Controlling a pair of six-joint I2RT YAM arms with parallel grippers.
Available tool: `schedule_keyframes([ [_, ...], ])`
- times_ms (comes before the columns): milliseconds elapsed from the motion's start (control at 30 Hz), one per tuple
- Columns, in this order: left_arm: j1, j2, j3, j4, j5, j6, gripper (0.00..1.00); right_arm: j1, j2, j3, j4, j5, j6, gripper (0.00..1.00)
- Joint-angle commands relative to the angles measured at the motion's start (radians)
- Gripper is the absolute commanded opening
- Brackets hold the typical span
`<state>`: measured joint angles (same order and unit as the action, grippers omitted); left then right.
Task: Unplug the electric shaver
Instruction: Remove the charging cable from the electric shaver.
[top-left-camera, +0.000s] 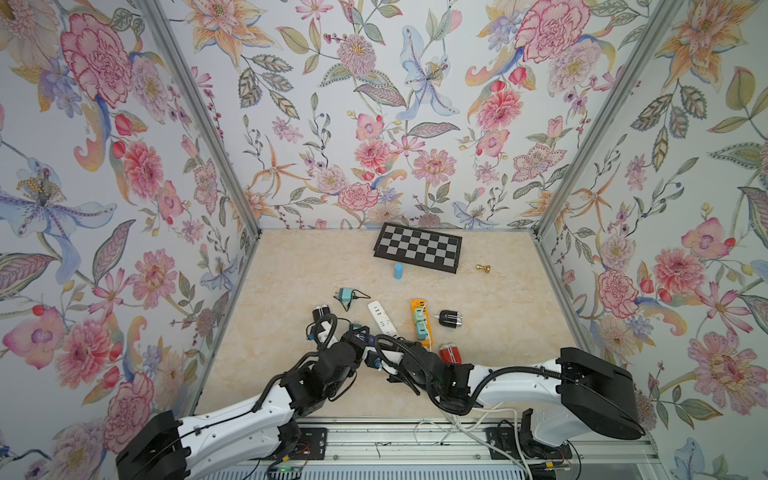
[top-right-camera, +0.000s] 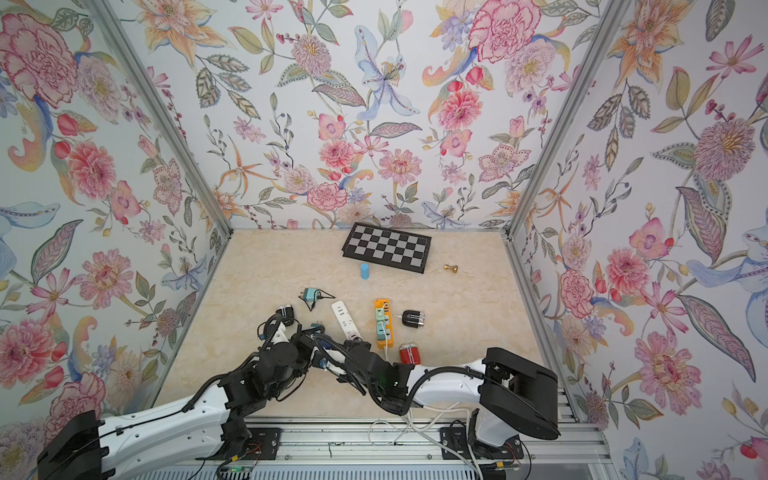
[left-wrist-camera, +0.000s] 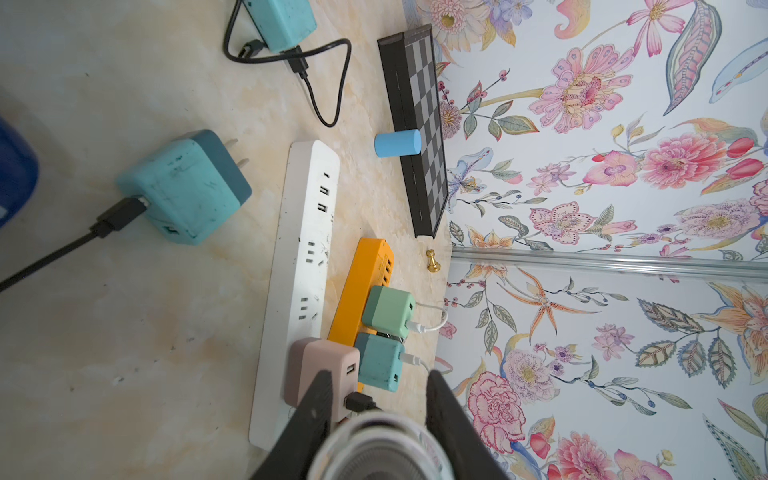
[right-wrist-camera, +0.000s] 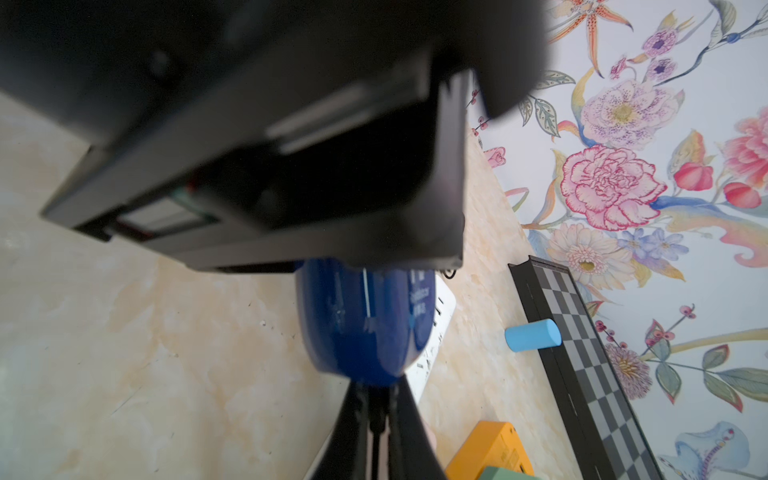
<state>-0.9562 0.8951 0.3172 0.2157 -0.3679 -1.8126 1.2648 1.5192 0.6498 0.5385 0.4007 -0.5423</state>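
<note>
A blue electric shaver (right-wrist-camera: 357, 324) hangs above the table, and my left gripper (left-wrist-camera: 378, 384) is shut on it. Its clear-capped head (left-wrist-camera: 374, 453) sits between the black fingers (left-wrist-camera: 316, 415). My right gripper (right-wrist-camera: 376, 395) is shut on the black cable plug (right-wrist-camera: 376, 415) where it meets the shaver's base. Just beyond lies the white power strip (left-wrist-camera: 303, 249). A pink charger (left-wrist-camera: 322, 370) is plugged into it, with a black cable (left-wrist-camera: 359, 402) leaving it. In both top views the two arms (top-left-camera: 332, 361) (top-left-camera: 419, 368) meet over the strip's near end and hide the shaver.
An orange strip (top-left-camera: 422, 324) with two chargers lies right of the white one, with a black shaver (top-left-camera: 450, 319) and a red one (top-left-camera: 451, 353) to its right. Loose teal chargers (top-left-camera: 345, 295) (left-wrist-camera: 187, 187) lie left. Farther back are a blue cylinder (top-left-camera: 398, 271), a chessboard (top-left-camera: 417, 252) and a brass pawn (top-left-camera: 483, 268).
</note>
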Motion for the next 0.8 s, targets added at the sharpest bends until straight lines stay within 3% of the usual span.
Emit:
schedule_keyframes([
  [0, -0.011, 0.010, 0.017, 0.001, 0.000, -0.035, 0.06, 0.006, 0.023, -0.026, 0.116, 0.071, -0.047, 0.00],
  [67, -0.012, -0.002, 0.032, -0.046, -0.011, -0.037, 0.00, 0.004, 0.024, -0.054, 0.150, 0.081, -0.060, 0.00],
  [267, -0.010, -0.052, 0.032, -0.086, -0.025, -0.051, 0.00, -0.048, 0.014, -0.095, 0.167, 0.031, -0.026, 0.00],
  [567, -0.010, -0.015, 0.006, -0.072, -0.019, -0.069, 0.00, 0.036, -0.129, -0.027, 0.006, 0.005, -0.047, 0.00],
  [767, -0.010, -0.035, 0.006, -0.049, -0.008, -0.061, 0.00, -0.087, -0.035, -0.118, 0.108, -0.030, 0.000, 0.00],
])
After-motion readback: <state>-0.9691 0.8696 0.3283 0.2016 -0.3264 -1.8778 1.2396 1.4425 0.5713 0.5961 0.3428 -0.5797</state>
